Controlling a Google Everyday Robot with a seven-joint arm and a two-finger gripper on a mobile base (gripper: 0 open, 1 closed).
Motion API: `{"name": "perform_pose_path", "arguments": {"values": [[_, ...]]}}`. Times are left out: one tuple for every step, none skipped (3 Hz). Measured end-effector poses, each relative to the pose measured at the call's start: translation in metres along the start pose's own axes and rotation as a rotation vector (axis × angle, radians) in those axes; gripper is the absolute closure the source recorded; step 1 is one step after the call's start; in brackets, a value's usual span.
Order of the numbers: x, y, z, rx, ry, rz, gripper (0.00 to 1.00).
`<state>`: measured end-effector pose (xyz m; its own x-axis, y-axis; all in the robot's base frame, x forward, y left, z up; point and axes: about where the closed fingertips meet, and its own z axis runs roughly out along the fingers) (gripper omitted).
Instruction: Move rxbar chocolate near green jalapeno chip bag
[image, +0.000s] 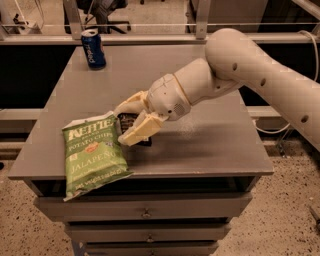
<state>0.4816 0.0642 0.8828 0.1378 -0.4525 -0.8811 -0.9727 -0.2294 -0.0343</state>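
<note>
One claw is letting go of the rxbar chocolate, lengthwise roughly front-to-back, beside the chip bag.

Premises read as an office or lab workspace: a grey drawer cabinet on a speckled floor, a swivel chair beyond a rail, and a loose cable at right. The robot gripper sits over the cabinet top's front-left area, letting go of the rxbar chocolate.
</note>
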Motion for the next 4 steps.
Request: {"name": "perform_pose_path", "arguments": {"values": [[0.004, -0.008, 0.003, 0.017, 0.013, -0.012, 0.27], [0.009, -0.022, 0.002, 0.050, 0.017, -0.010, 0.04], [0.013, -0.031, -0.003, 0.075, 0.014, 0.004, 0.00], [0.019, -0.037, -0.014, 0.104, 0.010, 0.032, 0.00]]}}
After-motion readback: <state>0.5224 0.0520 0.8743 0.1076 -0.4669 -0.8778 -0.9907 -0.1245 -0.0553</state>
